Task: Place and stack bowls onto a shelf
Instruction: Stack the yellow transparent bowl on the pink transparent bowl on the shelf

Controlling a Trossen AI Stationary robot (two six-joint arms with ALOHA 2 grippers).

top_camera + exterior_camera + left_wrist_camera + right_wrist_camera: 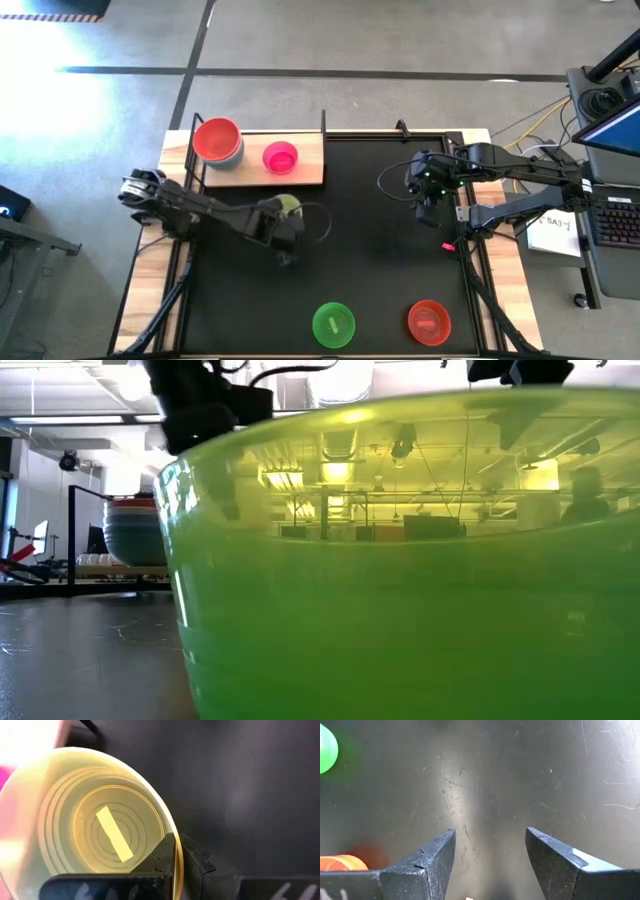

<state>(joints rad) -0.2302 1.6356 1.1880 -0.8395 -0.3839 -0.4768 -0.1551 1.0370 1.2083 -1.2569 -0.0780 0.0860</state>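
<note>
A yellow bowl (288, 204) sits in my left gripper (286, 214), just off the near edge of the wooden shelf (305, 172). On the shelf a red bowl (216, 137) rests nested in a blue-grey one (234, 155), and a magenta bowl (280, 156) stands beside them. A green bowl (333, 324) and another red bowl (428, 321) stand near the table's near edge. My right gripper (425, 208) hangs open over bare table at the right. My left gripper (181, 857) pinches the yellow bowl's rim (172, 832), one finger (162, 857) inside the bowl and the other (200, 865) outside its wall. The bowl's open mouth faces the wrist camera. In the low view the gripper (200, 400) is well above the table.
The green bowl (400, 580) fills most of the low view, right before the camera. The shelf's thin black posts (323, 122) stand at its ends. Black table (380, 260) lies bare between the arms. A keyboard (615, 220) and papers sit off the table's right side.
</note>
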